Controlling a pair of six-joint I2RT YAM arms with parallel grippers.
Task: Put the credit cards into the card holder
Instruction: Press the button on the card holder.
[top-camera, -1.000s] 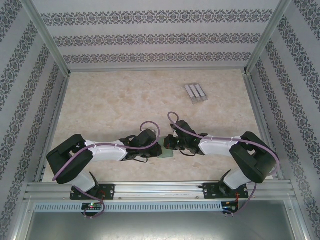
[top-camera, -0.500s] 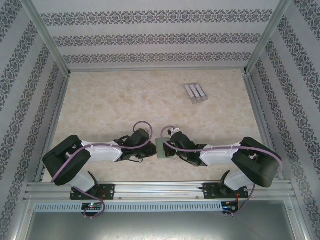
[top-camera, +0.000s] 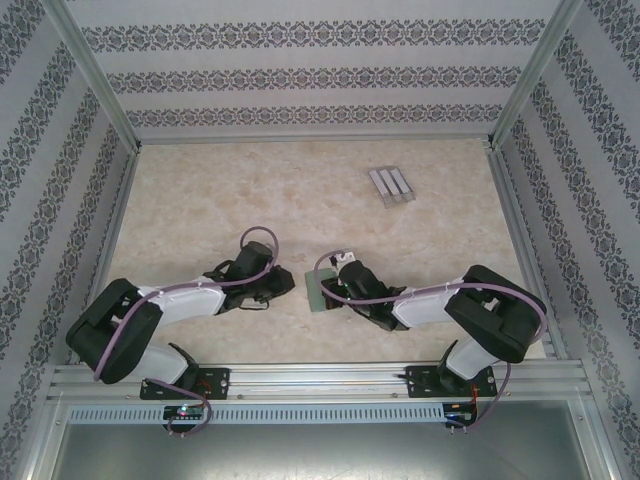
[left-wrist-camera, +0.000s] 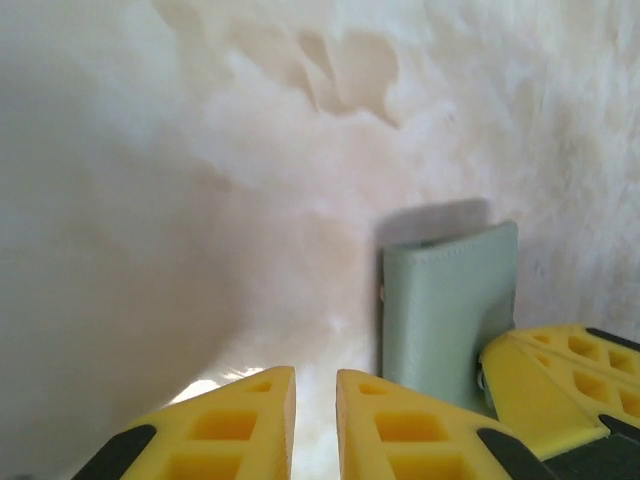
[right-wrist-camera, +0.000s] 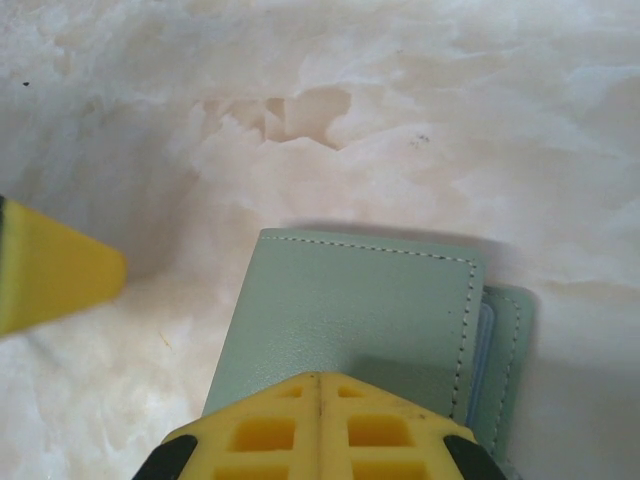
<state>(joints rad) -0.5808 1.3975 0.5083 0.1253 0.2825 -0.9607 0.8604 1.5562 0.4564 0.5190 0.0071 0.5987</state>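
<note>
The card holder (top-camera: 315, 291) is a closed grey-green wallet lying flat on the marble table between the two arms. My right gripper (right-wrist-camera: 320, 378) is shut, fingertips together and resting on top of the card holder (right-wrist-camera: 350, 320), nothing between them. A pale blue strip (right-wrist-camera: 484, 352) shows at the wallet's open edge; I cannot tell if it is a card. The credit cards are otherwise hidden. My left gripper (left-wrist-camera: 315, 375) sits just left of the card holder (left-wrist-camera: 445, 305), with a narrow gap between its fingers and nothing in it.
A pale grey ribbed stand (top-camera: 391, 185) sits at the back right of the table. Patterned walls and aluminium rails (top-camera: 300, 378) enclose the table. The right gripper's yellow finger (left-wrist-camera: 565, 370) shows beside the wallet.
The left gripper has drawn back to the left, away from the wallet. The right gripper and the card holder under it have shifted left and slightly farther from the bases.
</note>
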